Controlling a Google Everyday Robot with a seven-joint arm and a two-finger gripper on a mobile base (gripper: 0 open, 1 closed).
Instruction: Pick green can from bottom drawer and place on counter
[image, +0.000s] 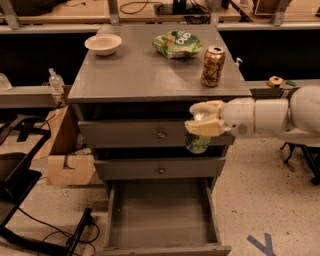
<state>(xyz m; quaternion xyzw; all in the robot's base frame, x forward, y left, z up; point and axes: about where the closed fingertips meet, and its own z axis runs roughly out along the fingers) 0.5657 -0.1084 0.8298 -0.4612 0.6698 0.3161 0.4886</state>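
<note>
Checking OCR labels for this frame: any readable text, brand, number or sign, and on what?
Green snack bag: white lettering, too blurred to read.
Gold can: dark print, unreadable.
Green can, held in the gripper in front of the top drawer: nothing legible.
No other text visible.

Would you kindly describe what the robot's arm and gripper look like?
The arm is white, built of thick rounded segments with no visible cables or markings. The gripper, in front of the top drawer, has two stubby cream-yellow fingers.
</note>
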